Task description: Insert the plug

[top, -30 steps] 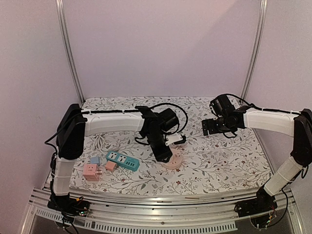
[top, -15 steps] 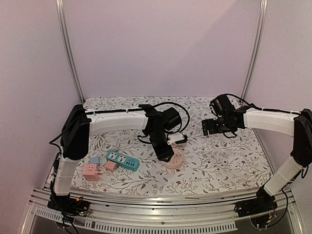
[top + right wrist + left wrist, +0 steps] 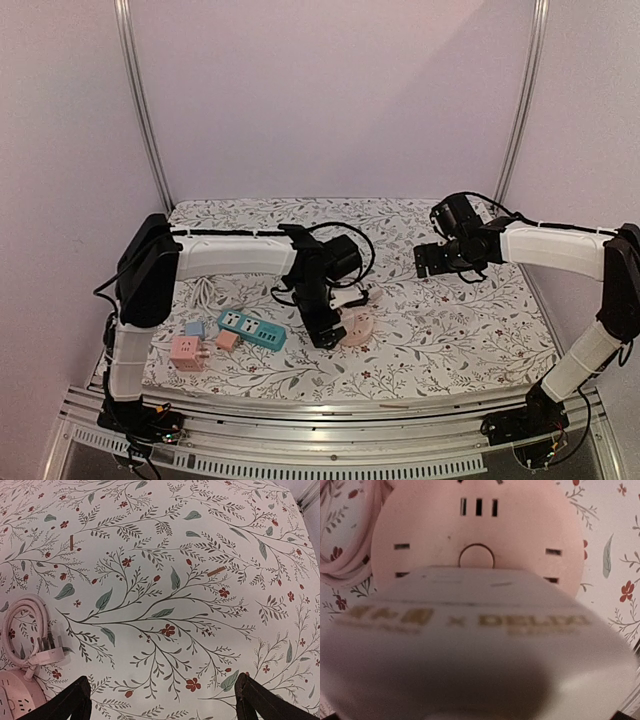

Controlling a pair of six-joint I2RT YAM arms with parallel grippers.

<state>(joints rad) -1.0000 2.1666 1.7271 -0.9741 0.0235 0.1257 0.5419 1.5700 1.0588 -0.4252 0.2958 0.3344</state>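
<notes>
A round pink socket (image 3: 530, 535) (image 3: 358, 330) lies on the flowered cloth. The white plug (image 3: 470, 645), with gold lettering, fills the lower half of the left wrist view, pressed against the socket's near face. Its prongs are hidden. In the top view the plug (image 3: 350, 298) shows just beside my left gripper (image 3: 320, 332). That gripper's jaws stand wide around the plug, with only a dark finger edge (image 3: 626, 715) showing. My right gripper (image 3: 162, 702) (image 3: 440, 262) hangs open over bare cloth at the back right, holding nothing.
The socket's coiled pink cable with its own white plug (image 3: 47, 652) lies beside it. A teal power strip (image 3: 252, 329), a pink cube adapter (image 3: 187, 352) and two small adapters (image 3: 227, 340) sit near left. A black cable (image 3: 350, 228) loops behind the left arm.
My left arm has swung down and toward the near left, lowering the white plug onto the pink socket. The right arm has not moved.
</notes>
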